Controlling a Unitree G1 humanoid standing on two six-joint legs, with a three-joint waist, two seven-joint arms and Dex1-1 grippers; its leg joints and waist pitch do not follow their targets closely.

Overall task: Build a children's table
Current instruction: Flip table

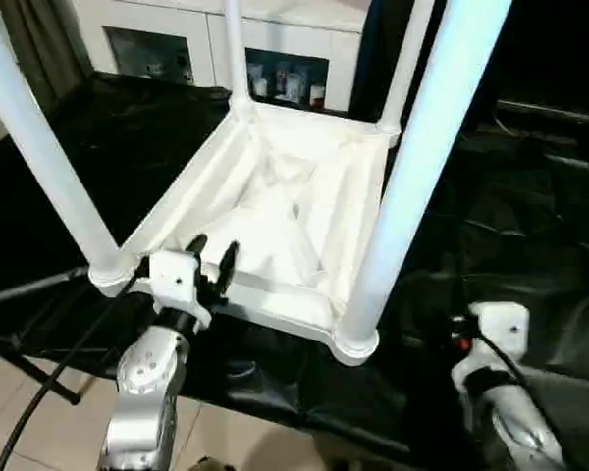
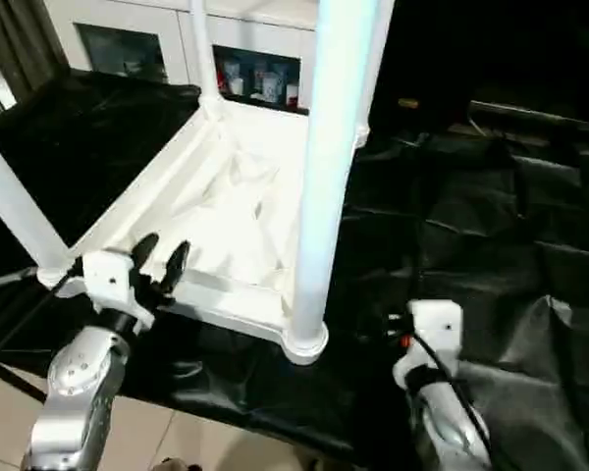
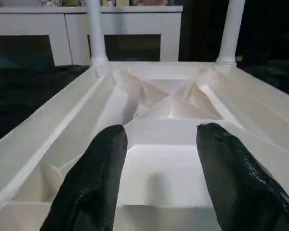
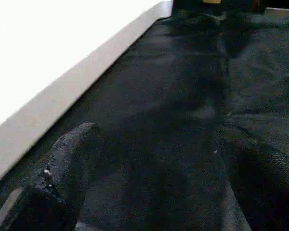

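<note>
Rising out of frame, table legs [image 1: 39, 147]

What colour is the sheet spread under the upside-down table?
Black; the sheet shows best in the right eye view, under the white table.

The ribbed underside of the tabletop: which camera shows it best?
The left wrist view: the ribbed underside lies close ahead between the left claw fingers. Both eye views show it smaller, among legs; the right wrist view catches one edge.
</note>
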